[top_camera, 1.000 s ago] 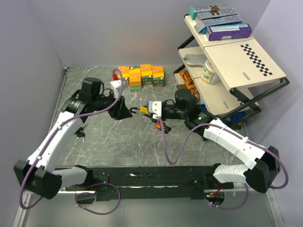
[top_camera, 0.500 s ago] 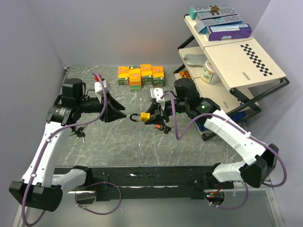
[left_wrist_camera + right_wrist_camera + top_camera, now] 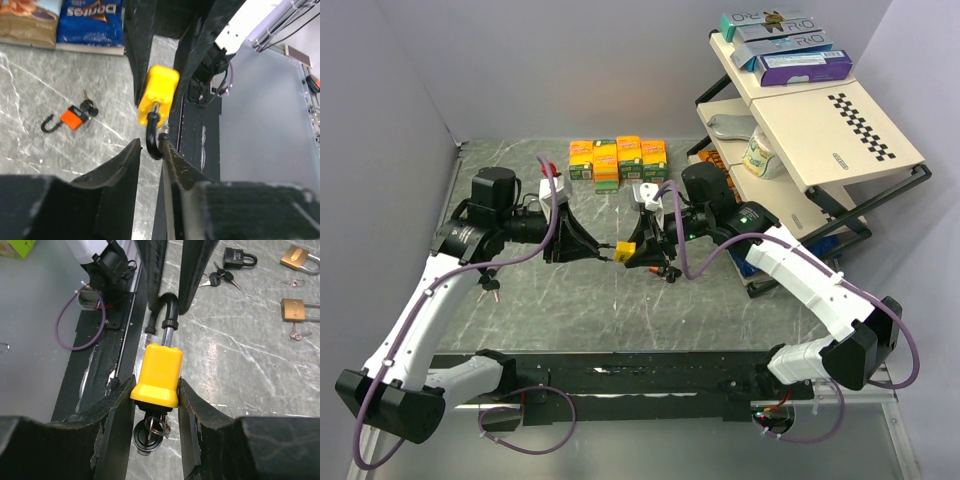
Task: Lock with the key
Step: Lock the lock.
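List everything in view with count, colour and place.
yellow padlock: one, yellow, held between both arms, key in its base
orange padlock: one, orange, on table
black padlock: one, black, on table
brass padlocks: two, brass, on table
loose keys: several, black-headed or silver, beside table padlocks
small boxes: several, orange, yellow, green, table's back edge
rack: one, cream shelves, right side, cartons on top
right gripper: black fingers clamping padlock body
left gripper: black fingers either side of shackle

Marbled grey table [image 3: 590, 300], lilac walls [image 3: 570, 70]
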